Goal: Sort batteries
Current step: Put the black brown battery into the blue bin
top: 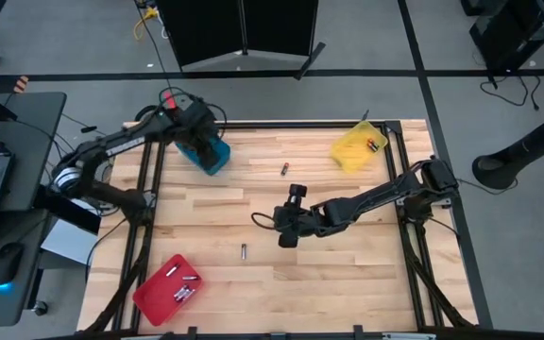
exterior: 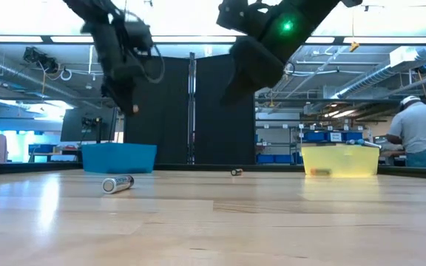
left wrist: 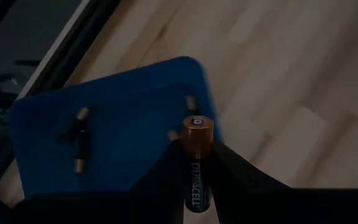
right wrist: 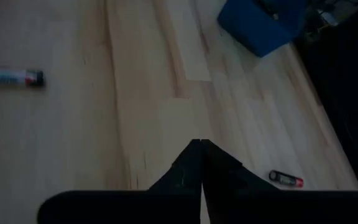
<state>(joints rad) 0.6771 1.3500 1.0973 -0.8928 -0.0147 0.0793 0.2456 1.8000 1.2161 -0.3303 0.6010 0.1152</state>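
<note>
My left gripper point(left wrist: 196, 148) hangs over the blue tray point(top: 206, 154) at the table's far left, shut on a copper-topped battery point(left wrist: 197, 134). Other batteries point(left wrist: 79, 140) lie inside that tray. My right gripper point(right wrist: 199, 144) hovers above the middle of the table point(top: 281, 229), shut with nothing between its fingers. One loose battery point(top: 244, 251) lies on the wood nearer the front edge. Another loose battery point(top: 284, 169) lies farther back. The yellow tray point(top: 357, 149) and the red tray point(top: 166, 288) also hold batteries. My left gripper pinches the battery's dark body point(left wrist: 197, 180) between its two fingers. The fingers lie along the battery and slant steeply down from above. The copper end point(left wrist: 197, 127) sticks out past the fingertips, clear of the blue tray below.
The blue tray stands at the far left, the yellow tray at the far right and the red tray at the near left corner. The table's black frame rails point(top: 149, 189) run along both sides. A person point(exterior: 420, 133) sits in the room behind.
</note>
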